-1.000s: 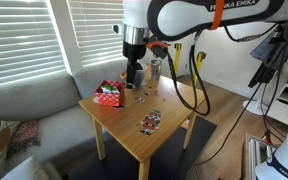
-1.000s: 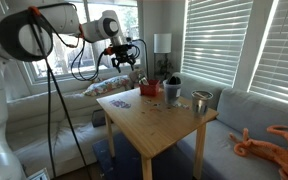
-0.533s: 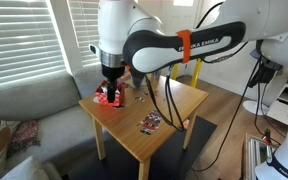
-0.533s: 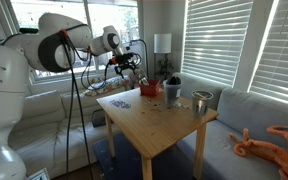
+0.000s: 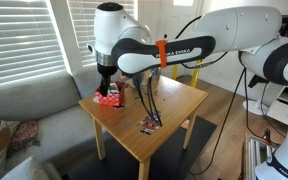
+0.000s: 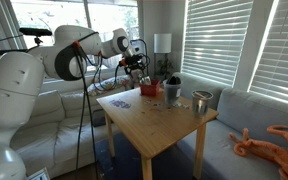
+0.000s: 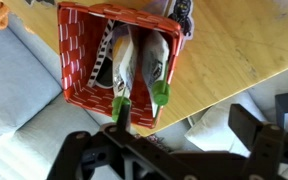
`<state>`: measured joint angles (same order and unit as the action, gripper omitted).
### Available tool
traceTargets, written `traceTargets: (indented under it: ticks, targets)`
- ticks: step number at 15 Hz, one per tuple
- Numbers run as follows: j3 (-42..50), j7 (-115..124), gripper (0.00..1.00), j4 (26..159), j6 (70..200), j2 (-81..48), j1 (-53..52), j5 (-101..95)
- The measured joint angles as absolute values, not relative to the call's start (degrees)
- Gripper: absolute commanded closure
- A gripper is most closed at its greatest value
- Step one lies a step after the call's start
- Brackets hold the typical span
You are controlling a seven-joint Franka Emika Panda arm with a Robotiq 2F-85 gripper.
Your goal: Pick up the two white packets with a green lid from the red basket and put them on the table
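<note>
Swung across the table [image 5: 174,102] since a second ago, the gripper [image 7: 164,142] hovers over the red basket [image 7: 74,60], jaws spread wide. Inside it the two white packets [image 7: 156,58] lie side by side, long axes crossing the jaw line, green lids [image 7: 161,97] nearest.

- Daylight enters through the window blinds [image 5: 24,35] in both exterior views; the slats are overexposed, with glare.
- The table [image 6: 159,125] top is evenly lit; a soft shadow lies beneath it.
- Wrist view: the red basket [image 7: 79,60] is sharp; the lower foreground is dark and blurred.
</note>
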<state>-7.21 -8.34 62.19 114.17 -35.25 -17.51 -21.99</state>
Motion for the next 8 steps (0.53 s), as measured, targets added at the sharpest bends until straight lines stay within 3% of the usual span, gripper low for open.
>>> traceTargets:
  ticks: [7, 8]
  targets:
    - [-7.20, -8.47, 0.00, 59.89, 113.15, -36.05, -17.31, -21.98]
    - [-7.12, -8.40, 0.09, 59.64, 112.72, -36.36, -17.30, -21.98]
